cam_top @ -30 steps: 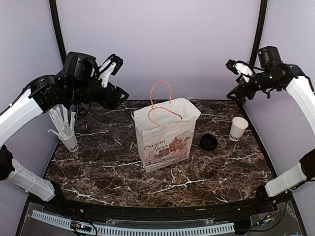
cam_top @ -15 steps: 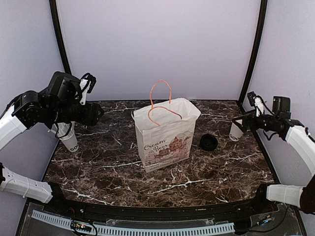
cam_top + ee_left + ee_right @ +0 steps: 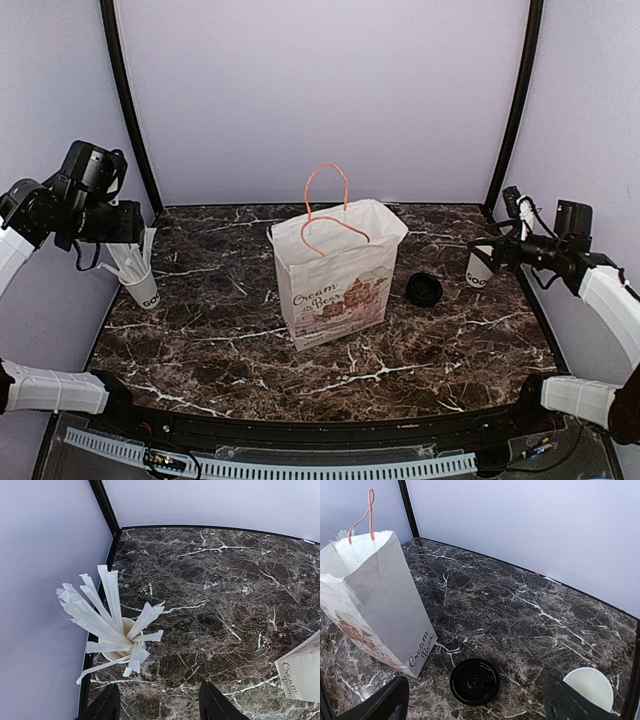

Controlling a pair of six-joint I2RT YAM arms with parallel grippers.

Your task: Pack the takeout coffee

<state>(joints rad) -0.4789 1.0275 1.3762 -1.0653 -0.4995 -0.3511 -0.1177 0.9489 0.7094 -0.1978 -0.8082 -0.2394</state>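
Two cups stand upright. At middle left of the top view, one cup (image 3: pixel 145 291) holds wrapped straws (image 3: pixel 128 255). At middle right the coffee cup (image 3: pixel 588 687) stands uncovered, mouth up, long axis vertical. Its black lid (image 3: pixel 474 681) lies flat between it and the paper bag (image 3: pixel 335 275). The left gripper (image 3: pixel 160 702) and right gripper (image 3: pixel 477 702) are spread apart, gripping nothing.

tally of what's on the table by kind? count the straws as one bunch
paper cups: 2 (lidless white cup, straw cup)
paper bag: 1
black lid: 1
wrapped straws, as a bunch: 1
total: 5
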